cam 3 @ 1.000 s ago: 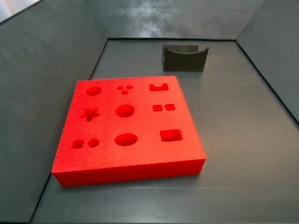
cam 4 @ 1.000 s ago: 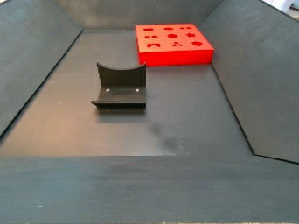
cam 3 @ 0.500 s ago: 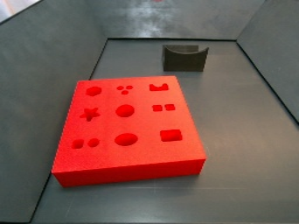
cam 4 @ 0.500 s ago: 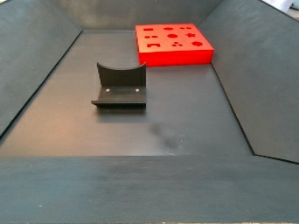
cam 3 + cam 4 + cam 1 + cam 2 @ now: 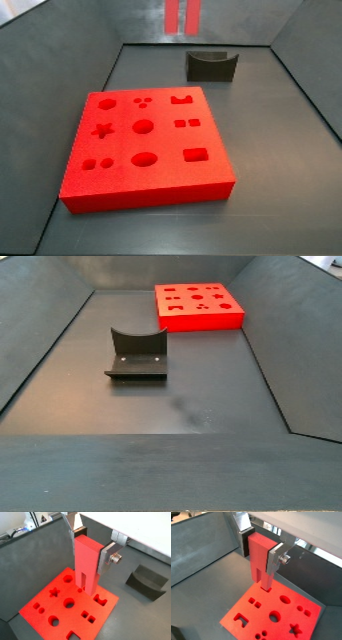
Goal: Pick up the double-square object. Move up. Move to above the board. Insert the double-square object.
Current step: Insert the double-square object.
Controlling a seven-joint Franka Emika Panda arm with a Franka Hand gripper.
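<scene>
A: Where is the pincer [image 5: 89, 548], and what is it doing?

B: In both wrist views it hangs above the board [image 5: 40, 609], well clear of it. Its 2 flat silver fingers [image 5: 107, 556] are clamped on the double-square object [image 5: 84, 564], 1 finger on each side.

A: Describe that object.

B: It is a tall, narrow red peg, held upright. Its lower end is split by a slot into 2 prongs, which shows in a wrist view [image 5: 262, 567]. In a side view only its 2 red prongs [image 5: 182, 16] show, at the top edge of the frame over the far end of the table [image 5: 281, 150]. The pincer itself is out of sight there.

A: And the board?

B: A large, flat, bright red slab [image 5: 144, 148] lying on the dark table. Its top has cut holes: a star, several circles, squares, a rectangle and a notched shape. In a side view it sits in a far corner of the table [image 5: 201, 304].

A: Anything else on the table?

B: A dark grey U-shaped block [image 5: 211, 65] stands near the far edge, well apart from the board. In a side view it sits near the middle of the table [image 5: 136, 354]. A wrist view shows it too, beside the board [image 5: 148, 583].
</scene>
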